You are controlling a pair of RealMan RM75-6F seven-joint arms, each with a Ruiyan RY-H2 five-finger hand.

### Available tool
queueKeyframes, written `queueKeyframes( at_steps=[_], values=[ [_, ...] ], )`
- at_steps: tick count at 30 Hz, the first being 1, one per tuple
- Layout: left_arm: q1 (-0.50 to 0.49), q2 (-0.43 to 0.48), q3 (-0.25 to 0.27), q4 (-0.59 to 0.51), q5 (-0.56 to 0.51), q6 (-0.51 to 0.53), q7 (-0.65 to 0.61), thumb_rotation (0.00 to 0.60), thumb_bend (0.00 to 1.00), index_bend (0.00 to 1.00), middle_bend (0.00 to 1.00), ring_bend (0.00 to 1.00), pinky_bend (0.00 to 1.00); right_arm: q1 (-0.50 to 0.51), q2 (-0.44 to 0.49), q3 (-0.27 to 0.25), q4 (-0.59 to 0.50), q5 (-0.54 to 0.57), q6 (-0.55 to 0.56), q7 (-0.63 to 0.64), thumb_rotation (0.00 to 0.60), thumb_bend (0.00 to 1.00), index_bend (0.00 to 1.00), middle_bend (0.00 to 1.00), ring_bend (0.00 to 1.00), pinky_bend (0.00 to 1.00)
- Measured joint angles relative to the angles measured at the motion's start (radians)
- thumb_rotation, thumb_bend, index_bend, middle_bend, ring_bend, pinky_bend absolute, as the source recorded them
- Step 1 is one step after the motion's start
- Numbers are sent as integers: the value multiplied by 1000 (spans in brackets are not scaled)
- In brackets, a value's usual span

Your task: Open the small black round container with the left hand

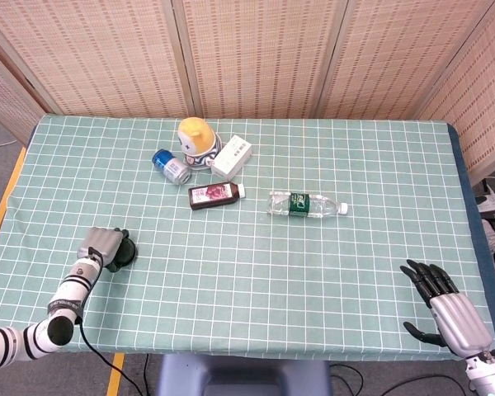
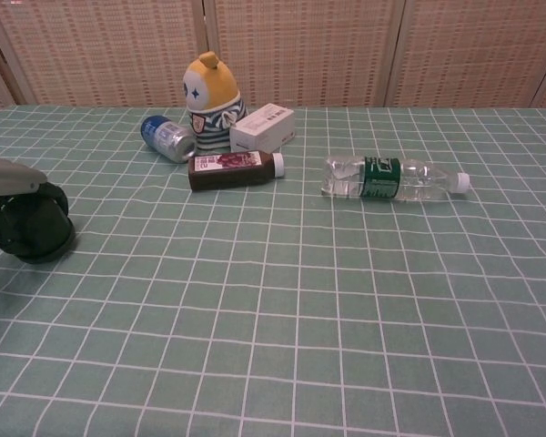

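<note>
- The table (image 1: 256, 272) wears a green cloth with a white grid; its near edge hangs toward the robot; behind the far edge stand woven reed screens (image 1: 256, 58).
- Landmark: the brown bottle (image 1: 216, 195), lying on its side near the table's middle, white cap to the right.
- Nearest, far right of the bottle at the table's near corner: the right hand (image 1: 442, 309), dark fingers spread, holding nothing.
- Nearer than the bottle and well to its left, by the left edge: the left hand (image 1: 99, 247) wrapped around the container (image 2: 29, 224), a small black round thing sitting on the cloth; the fingers curl over its top and side; whether the lid is on I cannot tell.
- Just right of the bottle, apart from it: a clear bottle (image 1: 307, 204) on its side, green label, cap pointing right.
- Beyond the bottle, slightly left: a blue can (image 1: 172, 166) on its side.
- Beyond the bottle, close: a white box (image 1: 232, 157), and beside that a yellow toy (image 1: 195, 140), upright, between can and box.
- Open cloth lies between the left hand and this cluster.
</note>
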Motion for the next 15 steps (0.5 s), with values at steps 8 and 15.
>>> queueKeyframes(
  at_steps=[8,15],
  values=[
    [-31,-9,37,18,-18,-49,-7,600,452,36,162,227,389,-5,4,-4,-2,-9,11,0,600,152,0,0,0,0],
    [-54,-22,64,44,-25,-54,-40,600,418,0,0,20,282,-9,6,-2,-3,-6,18,0,600,152,0,0,0,0]
  ],
)
